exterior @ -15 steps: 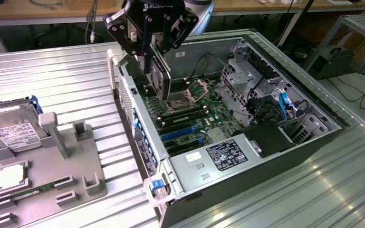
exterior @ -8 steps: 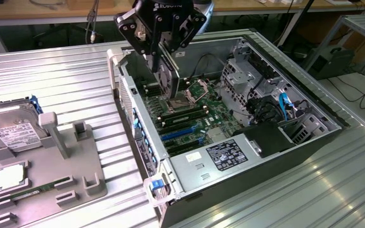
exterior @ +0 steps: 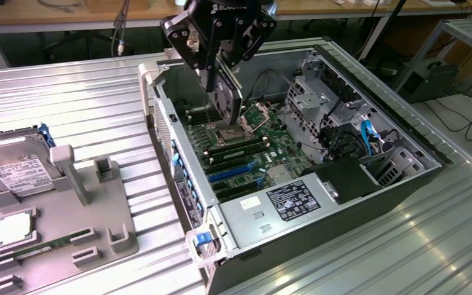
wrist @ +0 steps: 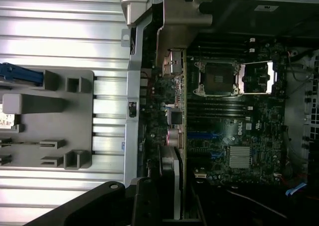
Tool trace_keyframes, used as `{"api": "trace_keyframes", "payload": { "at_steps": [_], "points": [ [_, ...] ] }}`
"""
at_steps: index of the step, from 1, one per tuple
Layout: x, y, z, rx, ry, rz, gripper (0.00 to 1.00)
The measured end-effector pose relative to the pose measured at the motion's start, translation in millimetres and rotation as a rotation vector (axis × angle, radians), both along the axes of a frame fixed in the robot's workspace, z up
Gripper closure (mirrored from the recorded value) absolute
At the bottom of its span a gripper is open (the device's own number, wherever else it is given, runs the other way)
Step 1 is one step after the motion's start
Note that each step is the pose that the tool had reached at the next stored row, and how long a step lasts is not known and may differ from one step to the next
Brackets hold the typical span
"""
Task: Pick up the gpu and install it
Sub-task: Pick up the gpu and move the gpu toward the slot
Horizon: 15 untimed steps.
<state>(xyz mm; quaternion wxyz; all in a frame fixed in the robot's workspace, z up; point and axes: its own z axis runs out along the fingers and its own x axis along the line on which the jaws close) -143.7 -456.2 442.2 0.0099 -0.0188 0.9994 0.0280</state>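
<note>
Computer case (exterior: 334, 252), open-sided, is being viewed on the ribbed table (exterior: 80, 104). Upright over the motherboard (exterior: 273, 150), at its eleven o'clock, the gpu (exterior: 228, 101) is being pinched by the gripper (exterior: 219, 58). Step judged: carrying to the slot. Alignment over the blue slots (exterior: 232, 172), at the gpu's six o'clock, is being called for.

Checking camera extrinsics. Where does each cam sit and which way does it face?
Exterior view: off the arm, high, looking down into the open computer case; gripper shows, shut on the gpu.
Wrist view: on the wrist, looking down along the gpu at the motherboard; gripper body shows.
Shared: gpu, motherboard, case, grey parts tray.
</note>
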Motion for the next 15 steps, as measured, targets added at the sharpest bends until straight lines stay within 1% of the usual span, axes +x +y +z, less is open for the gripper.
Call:
{"api": "trace_keyframes", "payload": {
  "at_steps": [8, 12, 15],
  "points": [
    [15.1, 0.0, -0.2, 0.0, 0.0, 0.0, 0.72],
    [26.5, 0.3, -0.2, 0.0, 0.0, 0.0, 0.72],
    [32.2, 0.8, -0.2, 0.0001, 0.0, 0.0, 0.72]
  ]
}}
